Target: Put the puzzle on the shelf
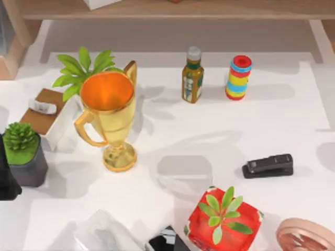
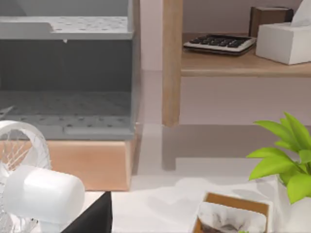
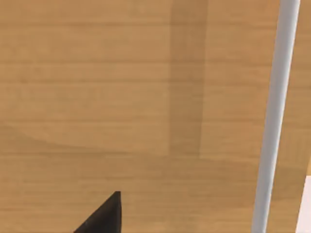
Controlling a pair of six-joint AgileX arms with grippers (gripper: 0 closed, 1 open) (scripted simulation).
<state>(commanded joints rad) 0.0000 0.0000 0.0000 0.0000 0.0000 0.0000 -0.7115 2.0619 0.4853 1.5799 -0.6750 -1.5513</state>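
The puzzle stands right of the sauce bottle. The shelf (image 1: 172,9) runs along the table's far edge as a long light-brown board on pale side supports. Its upright (image 2: 172,63) and board (image 2: 243,65) appear in the left wrist view. Close light-brown wood of the shelf (image 3: 121,97) spreads across the right wrist view, and a dark fingertip (image 3: 104,216) of my right gripper pokes in over it. My left arm (image 1: 6,180) sits parked at the table's left edge.
On the table stand a gold trophy (image 1: 110,117), a sauce bottle (image 1: 192,76), the puzzle, a black stapler (image 1: 268,166) and a red-potted plant (image 1: 224,219). A tissue box (image 1: 47,115) and a succulent (image 1: 23,154) sit at left. A calculator (image 2: 219,42) lies on the shelf.
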